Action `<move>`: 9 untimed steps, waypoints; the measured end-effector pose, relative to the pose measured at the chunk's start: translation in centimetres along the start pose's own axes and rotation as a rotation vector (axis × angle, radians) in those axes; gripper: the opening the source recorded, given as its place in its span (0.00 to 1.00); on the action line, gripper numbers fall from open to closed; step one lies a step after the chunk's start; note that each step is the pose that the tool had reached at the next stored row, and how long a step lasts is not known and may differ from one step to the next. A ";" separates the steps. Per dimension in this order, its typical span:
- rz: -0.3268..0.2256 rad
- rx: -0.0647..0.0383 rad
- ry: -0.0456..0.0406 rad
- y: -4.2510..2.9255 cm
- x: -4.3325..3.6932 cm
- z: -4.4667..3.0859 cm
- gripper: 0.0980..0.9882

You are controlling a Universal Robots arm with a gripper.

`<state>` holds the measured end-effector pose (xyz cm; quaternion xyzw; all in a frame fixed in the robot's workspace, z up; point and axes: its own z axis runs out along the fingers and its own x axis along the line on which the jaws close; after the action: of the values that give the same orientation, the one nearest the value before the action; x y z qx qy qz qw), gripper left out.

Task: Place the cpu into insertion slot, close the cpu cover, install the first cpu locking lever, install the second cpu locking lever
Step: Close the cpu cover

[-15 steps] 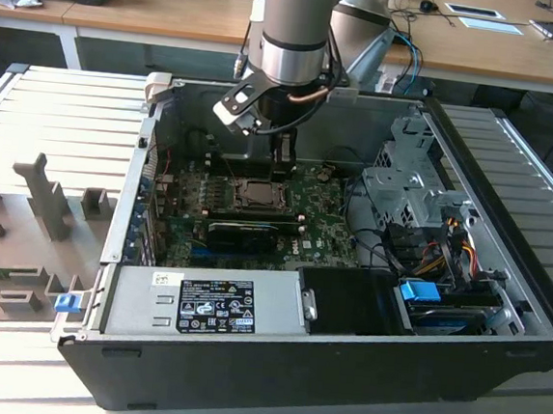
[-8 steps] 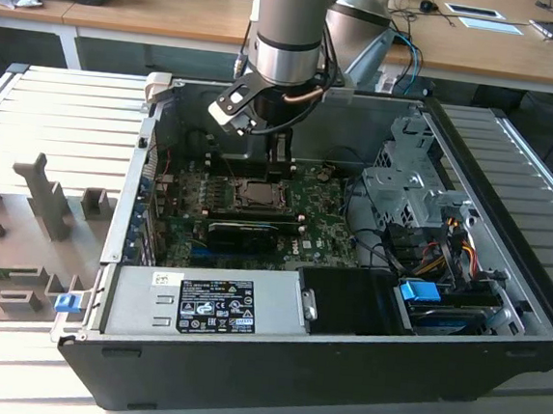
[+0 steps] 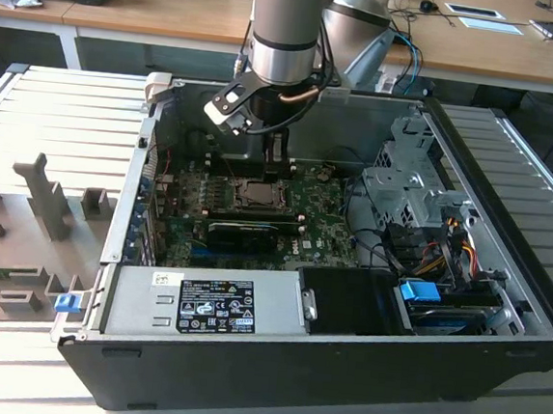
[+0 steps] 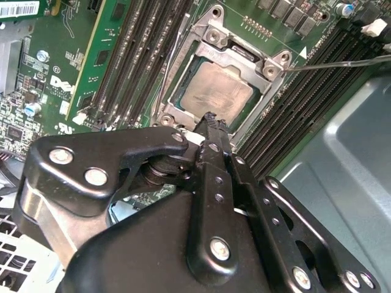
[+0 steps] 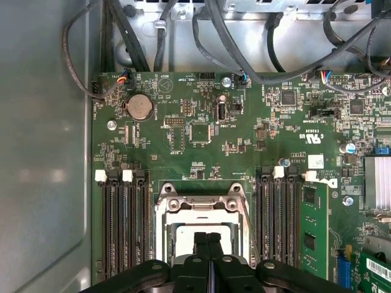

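Black fingers: the gripper [image 4: 211,117] has its two fingers pressed together. No gap shows between them in the first wrist view [image 5: 208,237], and I see nothing caught between them.
Arm: it comes straight down into the open case [image 3: 340,368] in the exterior view, with the gripper [image 3: 270,168] low over the board.
Direction to the cpu: the cpu [image 4: 217,91] lies just beyond the fingertips and a little under them, its dull grey top facing up. The tips hang over its near edge; I cannot tell whether they touch.
Insertion slot: the insertion slot [image 4: 215,35] already holds the cpu, which sits flat and square in it.
Cover: the cpu cover [image 5: 201,215] appears to lie down over the chip, which shows through its window.
Lever: a thin wire lever [image 4: 342,62] runs from one socket corner out across the memory slots [image 4: 293,116]. By my reading it is not latched.
Long axis: the memory slots [image 5: 122,226] flank the socket on both sides and run parallel to its edges, so the fingers come in along that same line.
Surface: a green motherboard [image 5: 201,140], crowded with small parts, lies flat on the case floor.
Room: the case stands on a ribbed table [image 3: 63,101]. Wooden desks [image 3: 158,8] are behind it.
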<state>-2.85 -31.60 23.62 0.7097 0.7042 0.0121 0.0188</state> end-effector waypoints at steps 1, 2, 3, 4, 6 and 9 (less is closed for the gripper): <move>0.000 0.000 0.0000 -0.06 0.00 0.00 0.01; 0.000 0.000 0.0001 -0.12 0.00 0.00 0.01; 0.000 0.000 0.0000 -0.15 0.00 -0.01 0.01; 0.000 0.000 0.0001 -0.27 0.00 -0.01 0.01; 0.000 0.000 0.0000 -0.34 0.00 -0.02 0.01; 0.000 0.000 0.0000 -0.49 0.00 -0.02 0.01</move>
<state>-3.34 -31.60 23.62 0.7096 0.7042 0.0121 0.0188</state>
